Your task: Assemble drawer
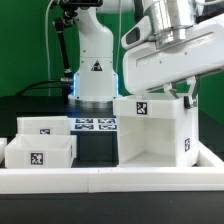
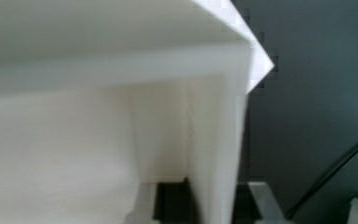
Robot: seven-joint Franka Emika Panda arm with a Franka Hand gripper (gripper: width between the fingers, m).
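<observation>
The drawer's large white cube-like shell (image 1: 152,130) stands on the black table at the exterior view's right, with tags on its front and side. Two small open-top trays (image 1: 42,150) (image 1: 45,125) sit at the exterior view's left, each with a tag. My gripper (image 1: 185,96) is at the shell's top right edge. In the wrist view the gripper (image 2: 220,198) straddles the shell's thin white wall (image 2: 194,110). One grey finger (image 2: 171,200) with a black pad is on each side, both close against the wall.
The marker board (image 1: 95,124) lies flat behind the trays, before the arm's white base (image 1: 95,65). A low white border rail (image 1: 110,182) runs along the front and up the exterior view's right side, close to the shell.
</observation>
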